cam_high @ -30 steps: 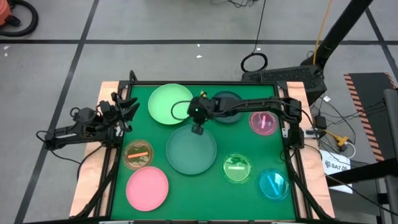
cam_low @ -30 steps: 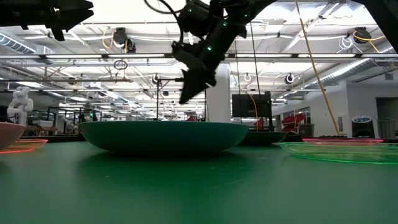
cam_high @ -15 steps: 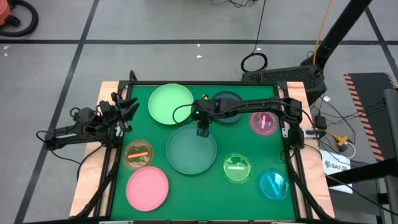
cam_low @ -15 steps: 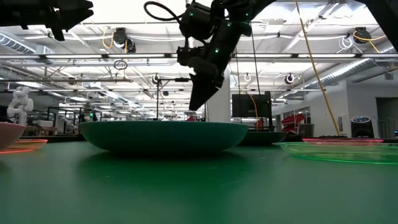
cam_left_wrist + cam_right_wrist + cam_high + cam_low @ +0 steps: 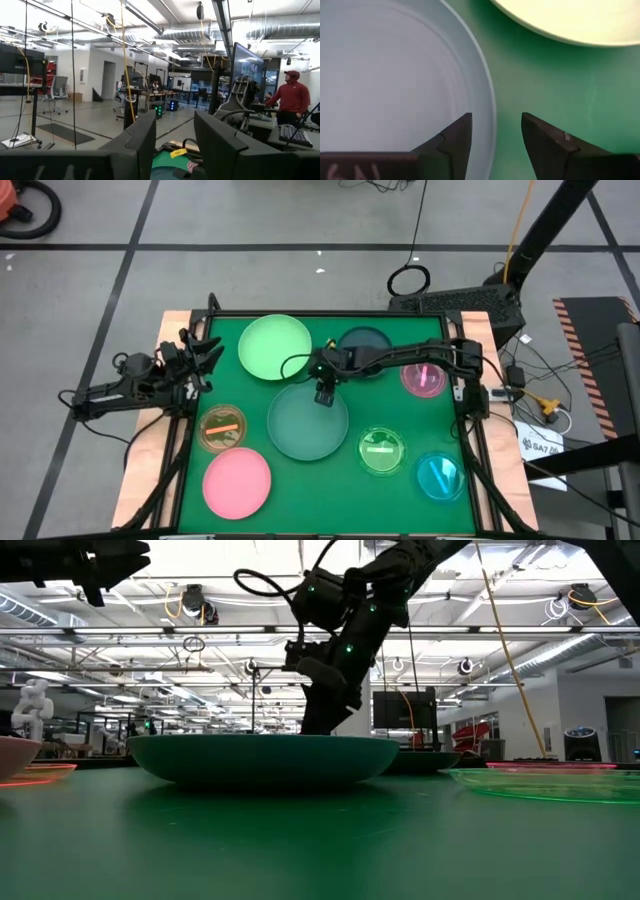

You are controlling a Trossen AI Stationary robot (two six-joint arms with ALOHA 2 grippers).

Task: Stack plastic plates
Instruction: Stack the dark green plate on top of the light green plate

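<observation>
The large grey-teal plate lies flat at the table's middle. My right gripper is open and points down at its far rim. One finger stands over the plate's inside, the other over the green mat outside. In the low view the fingertips dip behind that rim. The light green plate and the dark teal plate lie just beyond. My left gripper waits open at the table's left edge, holding nothing.
Small translucent plates lie around: magenta far right, green and cyan near right, amber on the left. The pink plate is at the near left. A person in red sits beyond the table.
My right gripper has come down over the grey-teal plate's far rim, drifting slightly toward the table's right and near edges, and it has opened. The plates have stayed in place.
</observation>
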